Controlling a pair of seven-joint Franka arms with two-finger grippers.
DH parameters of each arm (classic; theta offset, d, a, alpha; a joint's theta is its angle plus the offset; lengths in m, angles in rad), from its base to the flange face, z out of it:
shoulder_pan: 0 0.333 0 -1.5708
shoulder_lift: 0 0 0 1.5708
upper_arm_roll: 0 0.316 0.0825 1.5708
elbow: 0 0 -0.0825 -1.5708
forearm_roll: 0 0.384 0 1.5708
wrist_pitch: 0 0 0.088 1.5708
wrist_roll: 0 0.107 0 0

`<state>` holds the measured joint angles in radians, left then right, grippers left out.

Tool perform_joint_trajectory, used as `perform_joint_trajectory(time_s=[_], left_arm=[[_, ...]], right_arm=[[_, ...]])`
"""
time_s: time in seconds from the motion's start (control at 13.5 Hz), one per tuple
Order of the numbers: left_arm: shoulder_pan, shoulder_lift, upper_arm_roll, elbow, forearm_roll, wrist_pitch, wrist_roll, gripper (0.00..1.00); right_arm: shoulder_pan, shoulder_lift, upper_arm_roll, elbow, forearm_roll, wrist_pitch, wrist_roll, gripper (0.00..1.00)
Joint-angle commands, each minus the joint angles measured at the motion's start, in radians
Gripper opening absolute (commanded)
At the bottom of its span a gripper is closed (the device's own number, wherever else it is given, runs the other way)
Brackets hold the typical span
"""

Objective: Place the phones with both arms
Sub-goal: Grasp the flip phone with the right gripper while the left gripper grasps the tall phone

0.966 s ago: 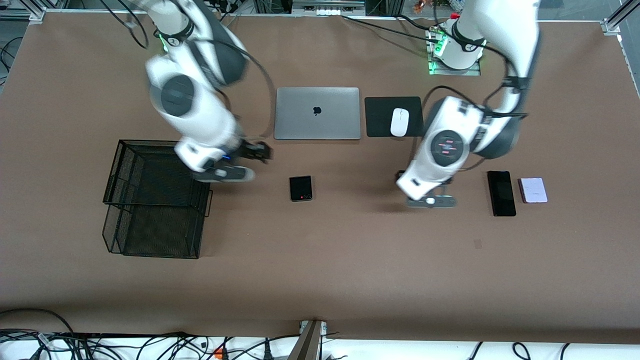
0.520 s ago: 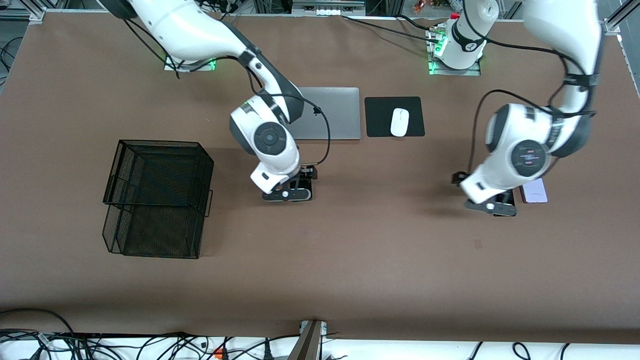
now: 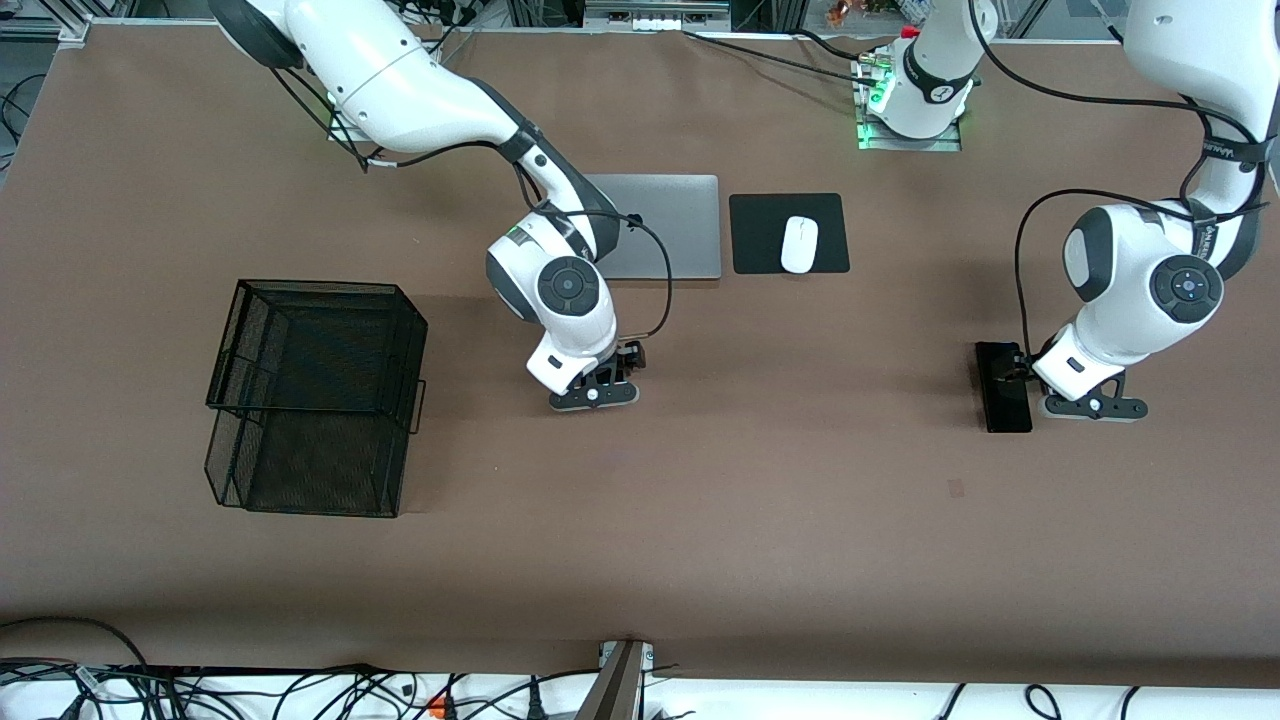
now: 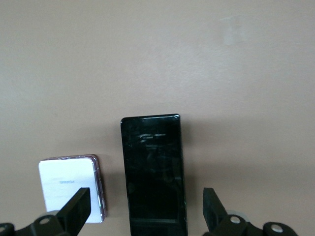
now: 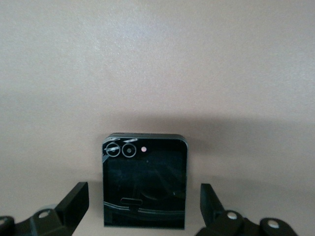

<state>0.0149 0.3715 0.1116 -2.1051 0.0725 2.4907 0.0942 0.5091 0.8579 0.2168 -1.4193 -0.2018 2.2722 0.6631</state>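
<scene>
On the brown bench (image 3: pixel 700 480), the left gripper (image 4: pixel 145 216) hung low with jaws spread over the long slim black phone (image 4: pixel 153 172), the pale pink-white phone (image 4: pixel 69 184) lying just beside it. The right gripper (image 5: pixel 142 209), jaws likewise spread, straddled the small squarish black phone (image 5: pixel 145 182), holding nothing. Farther off sat the laptop (image 3: pixel 675 225).

A brown-covered bench (image 3: pixel 700 520) fills the scene under even light. Tangled black cables (image 3: pixel 300 690) lie on the pale floor along its edge nearest the front camera.
</scene>
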Motion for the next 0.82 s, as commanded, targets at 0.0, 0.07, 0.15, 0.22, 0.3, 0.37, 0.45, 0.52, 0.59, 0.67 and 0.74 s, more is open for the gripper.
perform_joint_trajectory(time_s=[0.0,0.07,0.15,0.22,0.3,0.37,0.45,0.52,0.59,0.67,0.74], left_arm=[[0.023,0.038,-0.018,-0.019,-0.025,0.078,-0.024,1.0],[0.028,0.053,-0.018,-0.035,-0.037,0.118,-0.024,1.0],[0.028,0.067,-0.018,-0.035,-0.04,0.135,-0.024,1.0],[0.031,0.073,-0.018,-0.035,-0.04,0.139,-0.024,1.0],[0.033,0.081,-0.02,-0.035,-0.042,0.14,-0.022,1.0],[0.04,0.086,-0.021,-0.035,-0.042,0.142,-0.022,1.0],[0.046,0.09,-0.026,-0.035,-0.042,0.146,-0.022,1.0],[0.051,0.093,-0.032,-0.035,-0.042,0.155,-0.021,1.0],[0.069,0.101,-0.042,-0.035,-0.042,0.155,-0.018,1.0],[0.103,0.102,-0.076,-0.033,-0.043,0.159,-0.016,1.0],[0.158,0.106,-0.126,-0.033,-0.043,0.171,-0.016,1.0]], right_arm=[[0.012,0.023,-0.008,0.026,-0.034,0.004,0.016,1.0],[0.012,0.024,-0.008,0.026,-0.036,0.009,0.016,1.0],[0.012,0.029,-0.008,0.025,-0.036,0.018,0.016,1.0],[0.012,0.03,-0.008,0.025,-0.038,0.021,0.016,1.0],[0.014,0.036,-0.013,0.025,-0.042,0.026,0.016,1.0],[0.017,0.041,-0.013,0.025,-0.054,0.026,0.016,1.0],[0.017,0.046,-0.013,0.025,-0.057,0.026,0.016,1.0],[0.02,0.047,-0.014,0.025,-0.057,0.029,0.016,1.0],[0.02,0.049,-0.016,0.025,-0.059,0.033,0.016,1.0],[0.023,0.053,-0.019,0.025,-0.067,0.041,0.016,1.0],[0.025,0.053,-0.022,0.025,-0.079,0.046,0.016,1.0]])
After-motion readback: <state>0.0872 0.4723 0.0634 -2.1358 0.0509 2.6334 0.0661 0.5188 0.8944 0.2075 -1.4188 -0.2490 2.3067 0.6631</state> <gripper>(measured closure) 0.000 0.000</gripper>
